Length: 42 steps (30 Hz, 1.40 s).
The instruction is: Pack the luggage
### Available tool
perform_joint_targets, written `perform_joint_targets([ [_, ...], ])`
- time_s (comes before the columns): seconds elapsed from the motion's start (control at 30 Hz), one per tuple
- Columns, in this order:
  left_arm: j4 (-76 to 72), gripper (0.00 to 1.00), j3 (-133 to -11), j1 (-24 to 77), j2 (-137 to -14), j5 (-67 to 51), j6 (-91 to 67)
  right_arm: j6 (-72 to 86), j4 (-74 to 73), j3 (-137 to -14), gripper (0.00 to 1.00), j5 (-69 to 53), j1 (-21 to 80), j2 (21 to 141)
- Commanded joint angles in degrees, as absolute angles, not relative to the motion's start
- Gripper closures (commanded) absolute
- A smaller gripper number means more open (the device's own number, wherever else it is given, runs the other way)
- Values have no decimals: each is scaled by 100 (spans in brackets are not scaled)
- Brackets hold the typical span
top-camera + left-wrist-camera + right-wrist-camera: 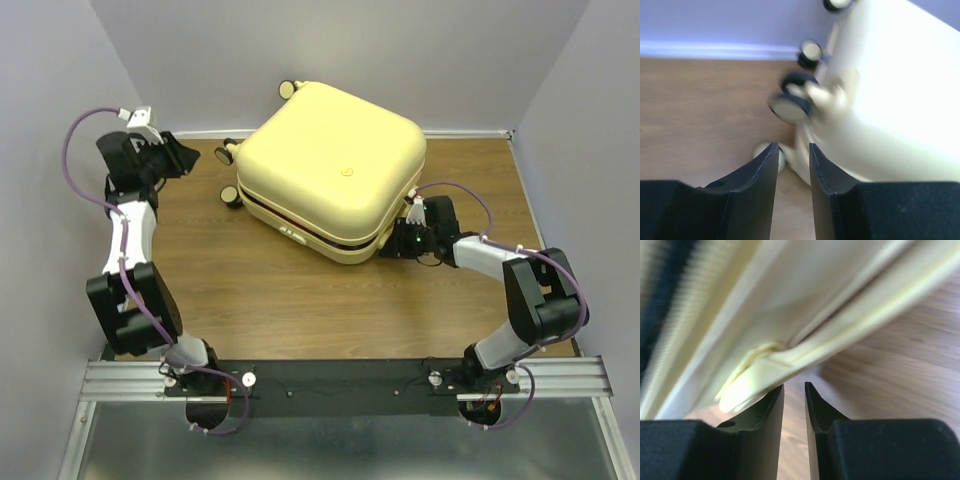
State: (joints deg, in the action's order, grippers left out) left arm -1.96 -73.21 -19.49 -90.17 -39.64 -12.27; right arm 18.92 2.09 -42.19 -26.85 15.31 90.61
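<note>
Top view: luggage point(335, 165) shut, lying flat at far centre of desk point(280, 300), wheels point(230, 195) to the left. Left pincer point(185, 158) far left by the wall, apart from the case. Right pincer point(393, 243) at its near right corner.

Left wrist: pincer narrow, nothing between fingers point(765, 170); blurred wheels just ahead.

Right wrist: pincer narrow, empty; yellow carry handle point(747, 385) just above left fingertip, seam close.
</note>
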Motion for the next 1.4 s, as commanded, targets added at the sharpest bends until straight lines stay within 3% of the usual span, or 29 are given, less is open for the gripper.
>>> perform_joint_targets([
  [0.0, -712, 59, -5943, -1846, -8184, -3816, -2223, 1700, 567, -4429, 66, -2770, 1696, 8237],
  [0.03, -712, 56, -5715, -1846, -8043, -3745, -2267, 1496, 319, -4473, 61, -2673, 1627, 8061],
  [0.17, -642, 56, -5397, -1916, -8051, -3498, -2565, 880, -675, -4842, 59, -2751, 793, 7603],
  [0.3, -975, 57, -5019, -1881, -8244, -3647, -2988, 344, -1195, -5580, 57, -2786, -226, 7997],
  [0.47, -993, 59, -5045, -1854, -8718, -3735, -2945, 298, -1099, -7230, 55, -2892, -799, 9586],
  [0.8, -492, 59, -5370, -1776, -9184, -3454, -2646, 1492, -800, -11252, 47, -3462, -809, 13398],
  [0.93, -352, 59, -5475, -1626, -9307, -3367, -2532, 1784, -774, -12242, 47, -3839, -607, 14228],
  [1.1, -308, 59, -5748, -1503, -9597, -3182, -2478, 1873, -651, -11990, 47, -4271, -247, 14370],
  [1.37, -37, 60, -6459, -1397, -10142, -3182, -2382, 845, -501, -9662, 47, -4913, 456, 12994],
])
